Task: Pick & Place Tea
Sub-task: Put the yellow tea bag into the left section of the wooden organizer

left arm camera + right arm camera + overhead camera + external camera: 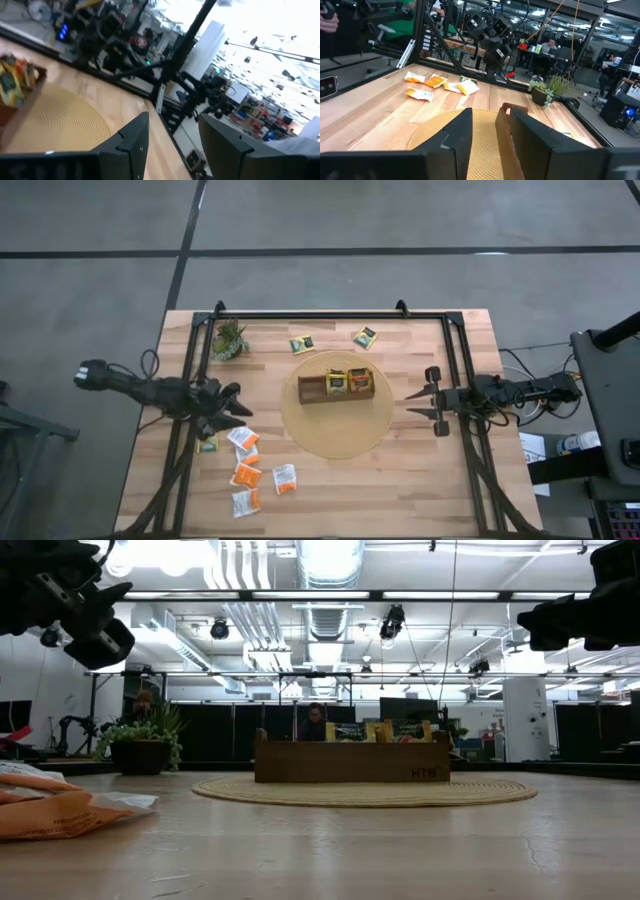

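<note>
Currently the left gripper [232, 408] hangs released and empty over the 9 o'clock edge of the surface [420, 480], just above the loose tea sachets [246, 474] scattered toward 7 o'clock. Best to drop straight onto one sachet, pinch its edge, then carry it to the wooden tray [336, 385] on the round mat [340, 435], where some sachets already stand. The right gripper [425, 402] waits at 3 o'clock, parted and empty. A potted plant [229, 340] sits near 10 o'clock; beyond is an open workshop.
</note>
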`<state>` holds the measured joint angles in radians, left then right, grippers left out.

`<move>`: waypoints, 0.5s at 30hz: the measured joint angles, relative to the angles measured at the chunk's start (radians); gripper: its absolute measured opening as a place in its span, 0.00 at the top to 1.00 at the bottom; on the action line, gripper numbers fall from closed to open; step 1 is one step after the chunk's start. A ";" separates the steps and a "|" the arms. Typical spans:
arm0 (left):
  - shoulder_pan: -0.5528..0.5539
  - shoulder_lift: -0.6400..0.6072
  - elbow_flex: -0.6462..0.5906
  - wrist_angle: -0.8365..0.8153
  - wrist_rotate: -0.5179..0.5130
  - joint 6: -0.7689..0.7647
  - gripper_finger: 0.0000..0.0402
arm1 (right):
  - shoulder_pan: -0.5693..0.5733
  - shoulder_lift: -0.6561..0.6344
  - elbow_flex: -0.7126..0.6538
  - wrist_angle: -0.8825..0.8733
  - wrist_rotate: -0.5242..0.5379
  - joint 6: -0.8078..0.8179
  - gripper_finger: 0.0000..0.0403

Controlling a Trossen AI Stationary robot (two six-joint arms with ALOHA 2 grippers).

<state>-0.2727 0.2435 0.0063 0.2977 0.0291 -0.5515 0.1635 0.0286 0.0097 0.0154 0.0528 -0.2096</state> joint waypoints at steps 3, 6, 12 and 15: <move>-0.067 0.035 0.000 0.001 -0.064 -0.020 0.58 | 0.000 0.000 0.000 0.000 0.000 0.000 0.69; -0.159 0.074 0.000 0.021 -0.168 -0.031 0.58 | 0.000 0.000 0.000 0.000 0.000 0.000 0.70; -0.353 0.143 0.004 0.121 -0.312 -0.019 0.58 | 0.000 0.000 0.000 0.000 0.000 0.000 0.69; -0.427 0.170 0.027 0.113 -0.402 0.006 0.58 | 0.000 0.000 0.000 0.000 0.000 0.000 0.68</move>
<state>-0.7000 0.4139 0.0329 0.4107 -0.3734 -0.5454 0.1635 0.0288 0.0097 0.0154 0.0532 -0.2100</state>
